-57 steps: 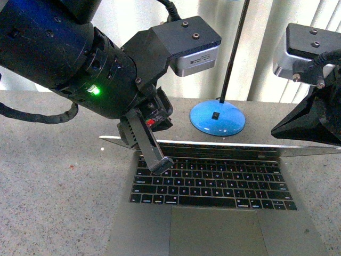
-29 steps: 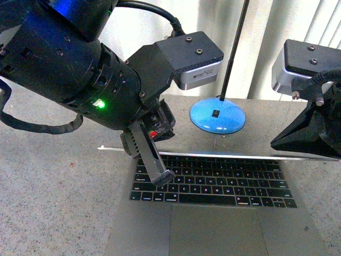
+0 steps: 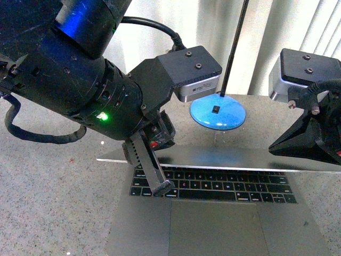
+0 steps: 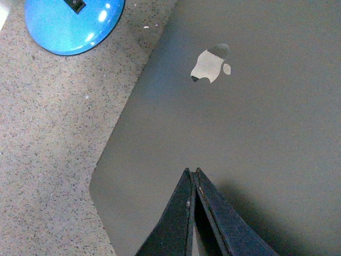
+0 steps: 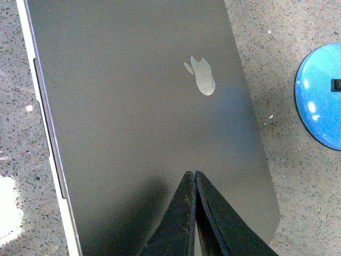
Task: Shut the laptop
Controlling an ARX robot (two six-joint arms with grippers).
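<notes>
The grey-silver laptop (image 3: 213, 229) lies open on the speckled table, black keys and trackpad facing me. Its lid (image 3: 240, 158) is tilted far down over the keyboard. My left gripper (image 3: 161, 188) is shut and empty, at the lid's left part. In the left wrist view its tips (image 4: 192, 170) point at the lid's outer face (image 4: 256, 133), near a corner, with the apple logo (image 4: 210, 64) beyond. My right gripper (image 3: 273, 149) is shut and empty at the lid's right part. Its tips (image 5: 192, 173) point at the lid (image 5: 133, 106) near the logo (image 5: 201, 77).
A blue round lamp base (image 3: 217, 114) with a thin black pole stands just behind the laptop; it also shows in the left wrist view (image 4: 72, 24) and the right wrist view (image 5: 322, 101). White blinds hang at the back. The table (image 3: 48, 202) extends to the left.
The lid has come down toward the keyboard, covering the top key rows and showing more of its outer face. Both grippers have moved down and toward me with it.
</notes>
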